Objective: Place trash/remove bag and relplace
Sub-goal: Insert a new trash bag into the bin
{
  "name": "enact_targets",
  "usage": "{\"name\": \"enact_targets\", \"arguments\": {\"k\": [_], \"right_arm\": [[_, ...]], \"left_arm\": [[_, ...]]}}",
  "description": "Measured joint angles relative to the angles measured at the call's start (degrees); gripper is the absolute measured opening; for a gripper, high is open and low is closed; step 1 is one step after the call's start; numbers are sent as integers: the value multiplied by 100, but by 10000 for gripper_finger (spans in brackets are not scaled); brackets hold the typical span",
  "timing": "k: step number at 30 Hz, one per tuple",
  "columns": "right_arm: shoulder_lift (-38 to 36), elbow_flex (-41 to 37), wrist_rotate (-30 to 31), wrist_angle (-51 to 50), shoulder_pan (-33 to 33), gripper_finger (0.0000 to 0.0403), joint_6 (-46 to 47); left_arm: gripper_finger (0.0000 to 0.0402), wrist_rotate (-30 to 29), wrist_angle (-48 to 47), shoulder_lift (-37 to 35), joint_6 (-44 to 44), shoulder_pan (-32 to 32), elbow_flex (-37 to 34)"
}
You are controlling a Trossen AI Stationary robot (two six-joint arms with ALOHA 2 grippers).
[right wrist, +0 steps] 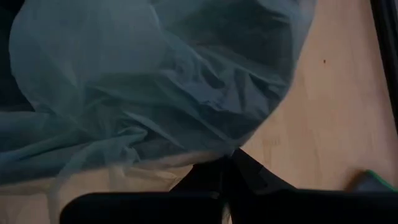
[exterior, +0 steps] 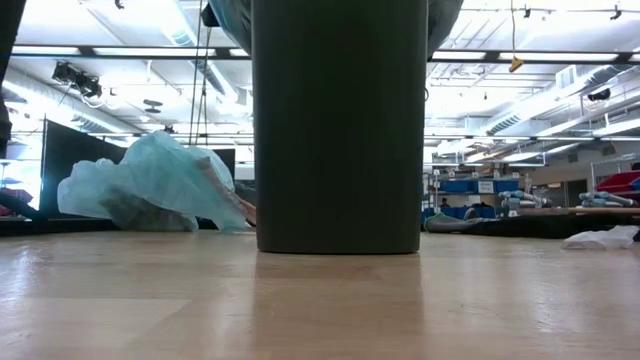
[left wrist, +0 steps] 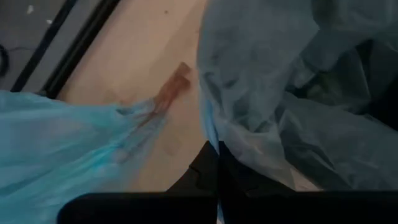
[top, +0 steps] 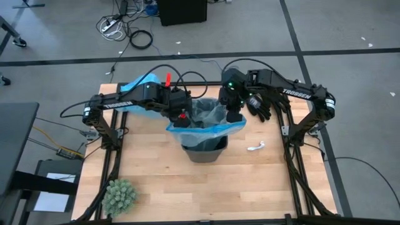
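Note:
A dark bin (top: 204,152) stands upright mid-table. Over its mouth hangs a pale grey-blue plastic liner (top: 209,115) with a blue rim, spread between my two grippers. My left gripper (top: 182,117) is shut on the liner's left side. On the liner's right side my right gripper (top: 234,117) is shut too. The bright sky-blue bag (top: 134,87) lies crumpled on the table at the far left, under my left arm, with a reddish tie (left wrist: 174,87) at its neck. A white scrap of trash (top: 256,148) lies right of the bin. My left gripper pinches the liner's rim edge (left wrist: 214,140) between its two shut fingers, slanting down from the table's left. The liner hangs slack over the bin's mouth. My right gripper pinches the liner's opposite edge (right wrist: 233,149) between its shut fingers, slanting down from the right. How many layers, I cannot tell.
A green spiky ball (top: 119,195) sits near the front left corner. A black glove (top: 259,107) lies beside my right arm. Bare wood lies in front of the bin (exterior: 337,125); the sky-blue bag (exterior: 150,185) fills the space to its far left.

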Motion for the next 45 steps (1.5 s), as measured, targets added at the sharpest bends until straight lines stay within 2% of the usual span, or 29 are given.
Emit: {"name": "enact_targets", "arguments": {"k": [2, 4, 8, 12, 17, 22, 26, 33, 39, 45], "right_arm": [[-23, 0, 20, 10, 63, 12, 70], [-96, 0, 454, 30, 178, 27, 252], [-251, 0, 1500, 24, 474, 61, 272], [-351, 0, 1826, 58, 745, 83, 400], [-371, 0, 2430, 62, 1103, 93, 534], [-376, 0, 3329, 76, 1544, 92, 615], [-376, 0, 3482, 78, 1816, 93, 719], [-378, 0, 3527, 52, 2163, 93, 984], [-378, -420, 4278, 327, 2315, 92, 815], [-407, -669, 4671, 605, 2428, 92, 853]], "left_arm": [[3, 24, -3, 0, 3, -25, 0], [3, -42, -16, 0, 5, -77, 0], [4, -584, -12, 0, 58, -325, 0], [4, -1087, 29, 2, 40, -521, 0], [7, -1672, 98, 2, 0, -752, 0], [14, -2336, 103, 2, -35, -1024, 0], [16, -2884, 96, 2, -43, -1350, 0], [17, -3269, 83, 2, -158, -1829, 0], [17, -3525, 104, 7, -363, -1865, -61], [17, -3567, 142, 11, -482, -1819, -61]]}}
